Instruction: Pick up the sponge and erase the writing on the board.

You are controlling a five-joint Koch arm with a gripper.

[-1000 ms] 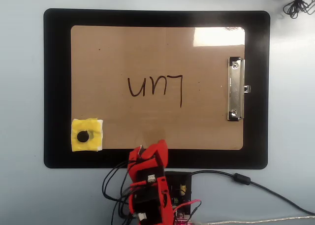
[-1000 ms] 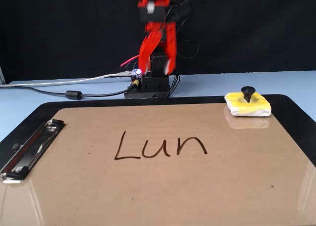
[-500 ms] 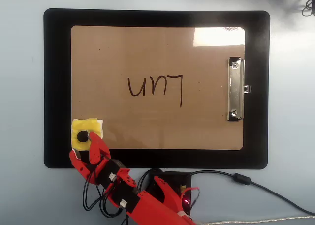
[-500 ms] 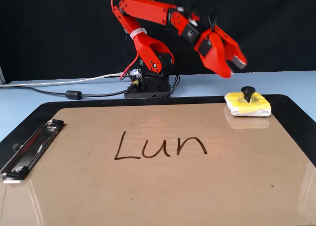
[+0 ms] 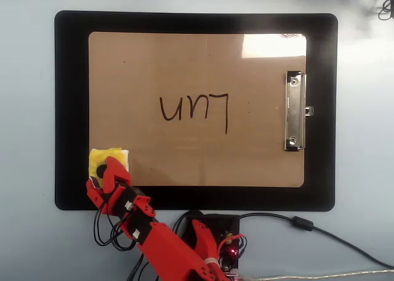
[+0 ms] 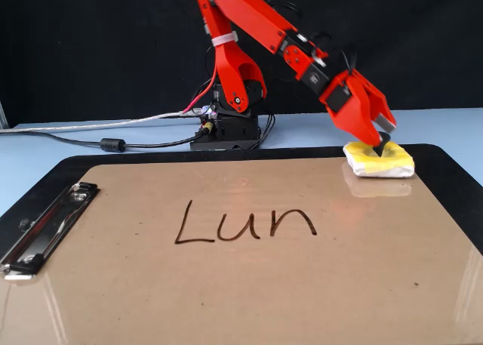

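1. In the overhead view, we see the red gripper (image 5: 101,178) covering the lower half of the sponge (image 5: 111,155), so only the yellow top and a sliver of white edge show; its black knob (image 5: 100,171) peeks out between the two fingers.
2. The jaws stand apart here, one on each side of the knob; we cannot tell whether they touch it.
3. The sponge sits at the lower left corner of the board (image 5: 197,59), which lies with its long axis left to right on a black mat (image 5: 71,109), its silver clip (image 5: 294,110) at the right short edge.
4. The writing (image 5: 194,110) runs along that long axis at mid-board, thin dark strokes, upside down from this camera, well apart from the sponge.
5. In the fixed view, the gripper (image 6: 379,137) reaches down onto the sponge (image 6: 379,162) at the board's (image 6: 241,300) far right corner; its tips hide most of the knob, and the jaw gap is hard to make out.
6. The writing (image 6: 245,223) reads upright here, untouched, and the clip (image 6: 45,226) is at the left edge.
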